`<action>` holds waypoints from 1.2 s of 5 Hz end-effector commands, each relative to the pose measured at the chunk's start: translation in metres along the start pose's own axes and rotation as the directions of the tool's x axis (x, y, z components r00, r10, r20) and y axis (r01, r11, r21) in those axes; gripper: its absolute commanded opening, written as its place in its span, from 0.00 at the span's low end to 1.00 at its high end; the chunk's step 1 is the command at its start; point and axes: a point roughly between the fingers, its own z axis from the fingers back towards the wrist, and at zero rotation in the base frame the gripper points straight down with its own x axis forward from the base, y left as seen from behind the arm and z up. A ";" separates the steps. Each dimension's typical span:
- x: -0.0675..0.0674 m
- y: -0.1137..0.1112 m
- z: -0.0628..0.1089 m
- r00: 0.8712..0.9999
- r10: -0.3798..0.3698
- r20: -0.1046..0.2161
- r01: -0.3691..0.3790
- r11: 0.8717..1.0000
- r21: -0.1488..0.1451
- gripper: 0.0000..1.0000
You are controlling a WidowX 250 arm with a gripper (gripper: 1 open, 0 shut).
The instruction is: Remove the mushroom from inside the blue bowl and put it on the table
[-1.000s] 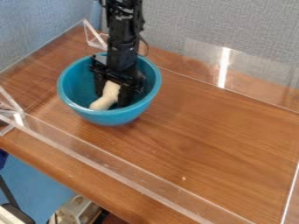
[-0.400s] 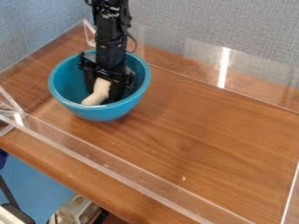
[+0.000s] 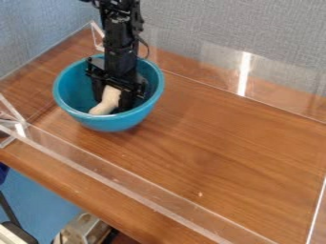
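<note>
Start with the table [image 3: 216, 124]: the open wood surface toward you from the pincer is where the set-down belongs, inside the clear acrylic walls [image 3: 152, 172]. Farther back, the blue bowl [image 3: 79, 107] surrounds the pincer [image 3: 116, 91], which points straight down into it because the deep wall blocks any side approach. You will find the jaws open wide around the mushroom [image 3: 107, 105], whose cream stem leans out below them, inside the bowl.

Bowl [image 3: 79, 112] glossy turquoise-blue, plain. Mushroom [image 3: 107, 104] stem cream-white. Table [image 3: 216, 133] reddish-brown wood grain; walls [image 3: 242, 71] clear acrylic. Gripper [image 3: 114, 86] black. Backdrop [image 3: 242, 24] grey-blue.
</note>
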 end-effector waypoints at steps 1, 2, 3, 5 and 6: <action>-0.003 0.001 -0.003 0.998 0.061 -0.015 -0.061 0.998 -0.010 0.00; -0.001 0.008 0.002 0.993 0.114 -0.013 -0.114 0.993 -0.013 0.00; -0.002 0.009 0.009 0.991 0.136 -0.006 -0.136 0.991 -0.015 0.00; -0.004 0.011 0.024 0.984 0.178 0.006 -0.178 0.984 -0.020 0.00; -0.011 0.016 0.037 0.992 0.127 0.023 -0.126 0.992 -0.019 0.00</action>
